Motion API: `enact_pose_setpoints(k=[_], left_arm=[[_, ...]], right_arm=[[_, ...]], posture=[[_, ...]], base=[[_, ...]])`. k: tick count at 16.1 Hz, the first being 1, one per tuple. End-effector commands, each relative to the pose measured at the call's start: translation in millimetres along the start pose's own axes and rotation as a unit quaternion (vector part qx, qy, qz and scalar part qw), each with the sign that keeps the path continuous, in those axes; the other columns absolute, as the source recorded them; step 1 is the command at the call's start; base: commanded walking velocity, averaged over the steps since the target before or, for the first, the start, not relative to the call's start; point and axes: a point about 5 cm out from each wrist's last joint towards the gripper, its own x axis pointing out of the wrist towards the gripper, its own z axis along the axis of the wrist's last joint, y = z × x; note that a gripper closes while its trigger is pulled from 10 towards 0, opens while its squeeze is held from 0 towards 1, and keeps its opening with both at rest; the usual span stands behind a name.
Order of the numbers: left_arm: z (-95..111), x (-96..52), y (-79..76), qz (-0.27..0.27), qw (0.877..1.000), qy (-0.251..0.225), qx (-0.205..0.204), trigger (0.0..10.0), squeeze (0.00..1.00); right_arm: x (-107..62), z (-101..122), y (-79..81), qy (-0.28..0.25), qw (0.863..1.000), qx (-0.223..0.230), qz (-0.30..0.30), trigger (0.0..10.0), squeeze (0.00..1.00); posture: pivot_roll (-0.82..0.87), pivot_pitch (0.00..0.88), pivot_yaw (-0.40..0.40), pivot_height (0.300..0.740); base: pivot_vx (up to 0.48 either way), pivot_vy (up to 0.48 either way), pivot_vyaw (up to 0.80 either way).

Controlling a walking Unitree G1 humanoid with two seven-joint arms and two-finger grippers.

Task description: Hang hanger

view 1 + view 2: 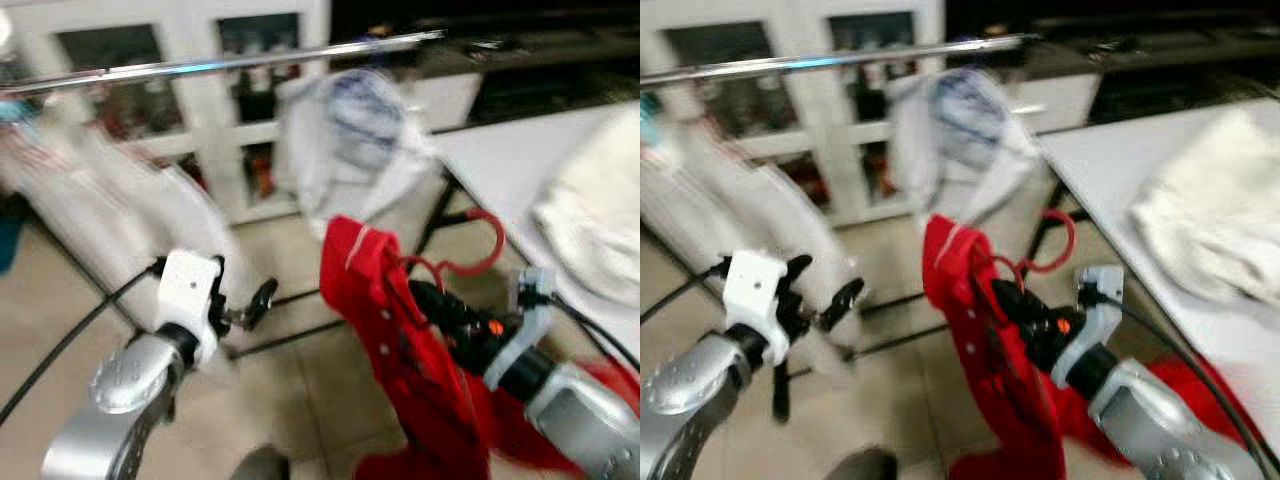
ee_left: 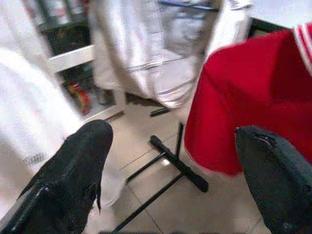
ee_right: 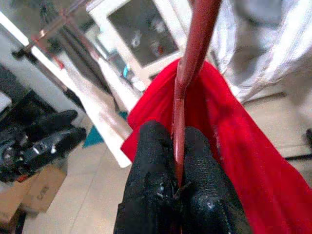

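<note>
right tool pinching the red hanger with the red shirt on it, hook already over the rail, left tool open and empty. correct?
Not quite. The red hanger's hook is not yet over the rail; the left eye view shows it well below, beside the table. The rest holds: the right tool pinches the hanger carrying the red shirt, and the left tool is open and empty.

Three red hangers (image 1: 470,250); one red shirt (image 1: 400,370); two white garments (image 1: 350,140) on one rail (image 1: 220,65).

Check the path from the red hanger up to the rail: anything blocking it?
Nothing solid blocks it. The right gripper is shut on the red hanger, which carries the red shirt, below the rail. A white shirt already hangs on the rail farther to the left, so the hook needs a bare stretch beside it.
</note>
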Motion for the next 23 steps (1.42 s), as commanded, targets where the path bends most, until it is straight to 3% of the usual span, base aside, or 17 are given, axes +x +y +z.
enact_pose_setpoints(k=[1, 3, 18, 23], left_arm=[[-4.2, 0.9, 1.1, 0.006, 1.0, 0.008, -0.002, 10.0, 0.0], [-4.3, 1.7, -0.1, 0.004, 1.0, 0.009, 0.0, 10.0, 0.0], [-3.1, 6.6, -2.3, -0.003, 1.0, 0.006, 0.014, 10.0, 0.0], [-1.8, 10.1, -6.6, -0.013, 0.999, 0.002, 0.03, 10.0, 0.0]], right_arm=[[2.0, 0.8, -0.5, -0.003, 1.0, -0.013, -0.005, 10.0, 0.0], [4.5, -3.1, -8.6, 0.009, 0.999, -0.03, -0.027, 10.0, 0.0], [13.9, -8.7, -13.9, 0.018, 0.997, -0.067, -0.039, 10.0, 0.0], [18.8, -13.5, -18.7, 0.02, 0.994, -0.079, -0.077, 10.0, 0.0]], posture=[[0.06, 0.099, -0.033, 0.74], [0.07, 0.097, -0.034, 0.74], [0.07, 0.089, -0.041, 0.74], [0.06, 0.09, -0.043, 0.74]], base=[[0.0, 0.0, 0.8], [0.0, 0.0, 0.8], [0.0, 0.0, 0.79], [0.0, 0.0, 0.0]])
